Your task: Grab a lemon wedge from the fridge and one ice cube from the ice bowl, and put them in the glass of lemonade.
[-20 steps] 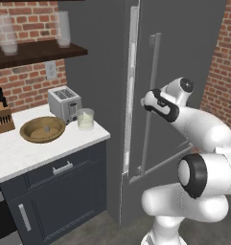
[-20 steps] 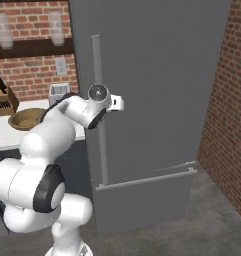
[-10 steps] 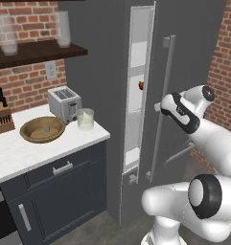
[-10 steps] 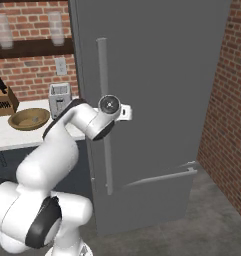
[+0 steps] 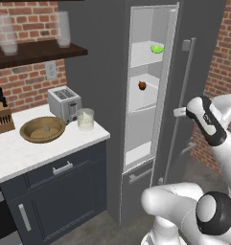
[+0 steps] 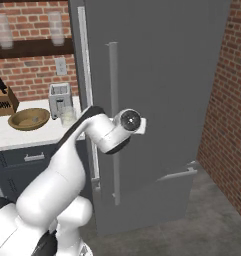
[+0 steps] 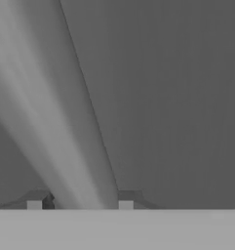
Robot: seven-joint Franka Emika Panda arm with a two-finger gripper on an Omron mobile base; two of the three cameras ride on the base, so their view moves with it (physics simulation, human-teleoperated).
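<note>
Left base view caught the gripper (image 5: 178,113) clamped on the fridge (image 5: 198,57) handle (image 5: 182,98) (stiff, smooth), door ajar, 1 small, likely slippery lemon wedge (image 5: 157,49) shelved inside.

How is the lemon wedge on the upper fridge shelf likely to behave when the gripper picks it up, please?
The lemon wedge looks tiny beside the fridge shelves, so it is probably very light. Its curved, wedge-like shape suggests it could rock or slide away if nudged. As cut fruit, it is likely soft and somewhat slippery, so a gentle, centred pinch seems wise.
</note>
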